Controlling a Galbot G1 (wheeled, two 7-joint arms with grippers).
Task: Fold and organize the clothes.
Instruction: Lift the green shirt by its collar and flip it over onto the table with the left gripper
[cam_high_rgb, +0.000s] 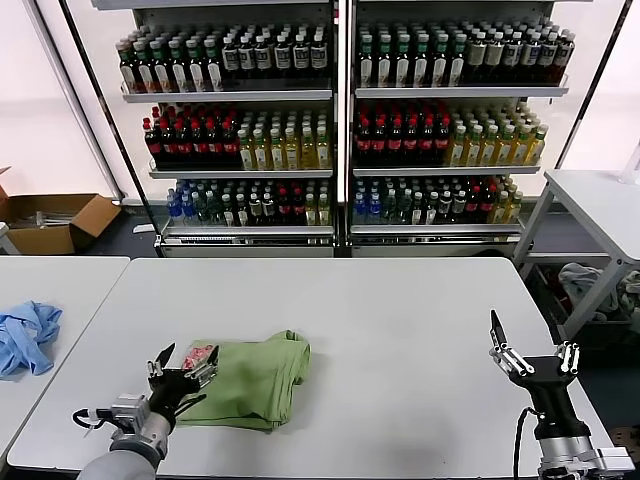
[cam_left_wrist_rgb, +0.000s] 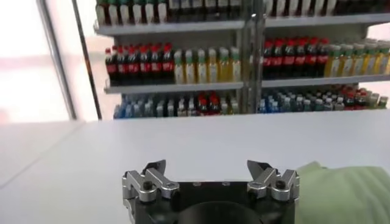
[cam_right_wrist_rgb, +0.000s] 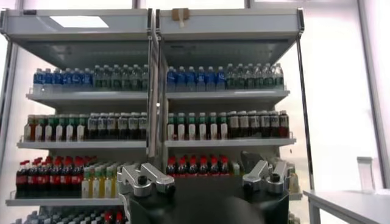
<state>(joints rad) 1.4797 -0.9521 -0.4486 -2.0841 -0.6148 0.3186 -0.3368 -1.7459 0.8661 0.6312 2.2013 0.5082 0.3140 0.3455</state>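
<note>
The light green shirt (cam_high_rgb: 252, 378) lies folded into a thick bundle on the white table (cam_high_rgb: 400, 330), near its front left. A bit of its red-and-white print (cam_high_rgb: 199, 354) shows at the left end. My left gripper (cam_high_rgb: 183, 366) is open just off that left end, raised higher than the cloth, with nothing between its fingers. In the left wrist view the same gripper (cam_left_wrist_rgb: 211, 171) stands wide open over bare tabletop and the shirt (cam_left_wrist_rgb: 347, 189) lies to one side. My right gripper (cam_high_rgb: 533, 355) is open at the table's front right, raised and pointing up at the shelves; the right wrist view shows it (cam_right_wrist_rgb: 204, 176) empty.
A light blue garment (cam_high_rgb: 25, 335) lies bunched on a second table at the left. Drink shelves (cam_high_rgb: 340, 120) stand behind the table. A cardboard box (cam_high_rgb: 55, 220) sits on the floor at the far left, and another table (cam_high_rgb: 600, 200) stands at the right.
</note>
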